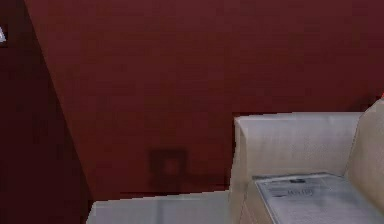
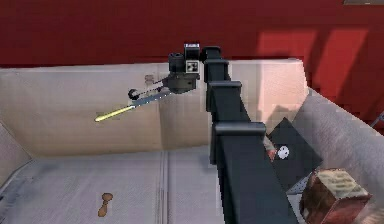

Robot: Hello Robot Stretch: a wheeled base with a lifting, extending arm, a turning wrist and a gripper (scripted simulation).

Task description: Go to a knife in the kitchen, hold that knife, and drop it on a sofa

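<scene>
A cream sofa (image 2: 70,100) spreads across the arm side view, with its backrest along the top and its seat cushions below. My arm (image 2: 235,130) rises from the bottom edge, and the gripper (image 2: 152,95) sits at its far end, in front of the backrest. The gripper holds a knife (image 2: 118,111), a grey blade on a thin pale-yellow handle. It slants down to the left in the air above the seat. In the forward view a cream sofa part (image 1: 300,140) stands at the right.
A small brown thing (image 2: 104,205) lies on the seat at lower left. At the sofa's right end are a dark flat object (image 2: 292,150) and a patterned box (image 2: 330,195). A printed sheet (image 1: 300,190) lies on the cream seat. A dark red wall (image 1: 150,80) stands behind.
</scene>
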